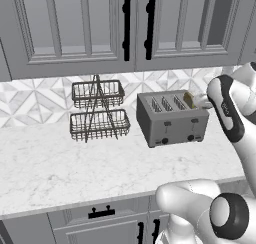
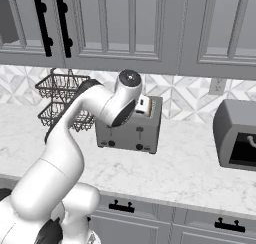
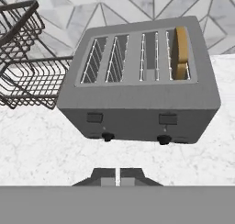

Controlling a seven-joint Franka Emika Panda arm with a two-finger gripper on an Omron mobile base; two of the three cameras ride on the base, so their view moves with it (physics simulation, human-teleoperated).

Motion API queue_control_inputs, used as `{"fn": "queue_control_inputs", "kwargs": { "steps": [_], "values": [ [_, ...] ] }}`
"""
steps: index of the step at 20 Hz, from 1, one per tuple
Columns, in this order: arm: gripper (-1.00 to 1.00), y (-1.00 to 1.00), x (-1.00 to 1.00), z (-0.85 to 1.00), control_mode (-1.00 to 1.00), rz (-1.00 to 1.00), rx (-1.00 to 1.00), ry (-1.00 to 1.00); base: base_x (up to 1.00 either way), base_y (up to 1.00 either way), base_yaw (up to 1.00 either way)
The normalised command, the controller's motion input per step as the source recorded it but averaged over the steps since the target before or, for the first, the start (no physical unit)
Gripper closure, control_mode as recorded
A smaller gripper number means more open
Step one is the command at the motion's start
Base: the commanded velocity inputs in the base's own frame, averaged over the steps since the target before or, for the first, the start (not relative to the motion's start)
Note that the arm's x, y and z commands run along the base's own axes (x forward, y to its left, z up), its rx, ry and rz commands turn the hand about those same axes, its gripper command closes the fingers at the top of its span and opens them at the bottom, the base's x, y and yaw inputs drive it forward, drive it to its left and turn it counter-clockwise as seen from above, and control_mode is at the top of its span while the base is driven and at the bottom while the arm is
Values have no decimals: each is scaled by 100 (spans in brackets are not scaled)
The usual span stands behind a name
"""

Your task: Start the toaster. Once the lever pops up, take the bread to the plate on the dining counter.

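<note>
The grey four-slot toaster (image 1: 170, 120) (image 2: 131, 130) (image 3: 137, 103) stands on the marble worktop against the tiled wall. A golden-brown slice of bread (image 3: 181, 51) (image 1: 189, 99) sits upright in its rightmost slot. Both front levers, left (image 3: 94, 117) and right (image 3: 168, 119), are high on the toaster's face above the two dark knobs. My gripper (image 3: 118, 178) is shut with nothing between its fingers, hovering in front of and above the toaster, apart from it. The arm reaches over the toaster's right end. The plate and the dining counter are out of view.
A two-tier wire basket rack (image 1: 97, 110) (image 2: 62, 100) (image 3: 23, 67) stands just left of the toaster. A boxy grey appliance (image 2: 237, 135) sits further right on the worktop (image 1: 50, 168). Upper cabinets (image 1: 75, 23) hang low over the toaster.
</note>
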Motion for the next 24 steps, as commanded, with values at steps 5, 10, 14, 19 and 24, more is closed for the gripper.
{"fn": "queue_control_inputs", "kwargs": {
  "steps": [5,10,14,19,24],
  "values": [
    [100,-8,47,-9,-100,3,-20,-1,0,0,0],
    [100,-6,80,0,-100,0,-24,9,0,0,0],
    [100,-30,39,-22,-100,0,-7,7,0,0,0],
    [100,-21,2,-38,-100,0,0,0,0,0,0],
    [100,-2,0,-44,-100,0,0,3,0,0,0]
  ]
}}
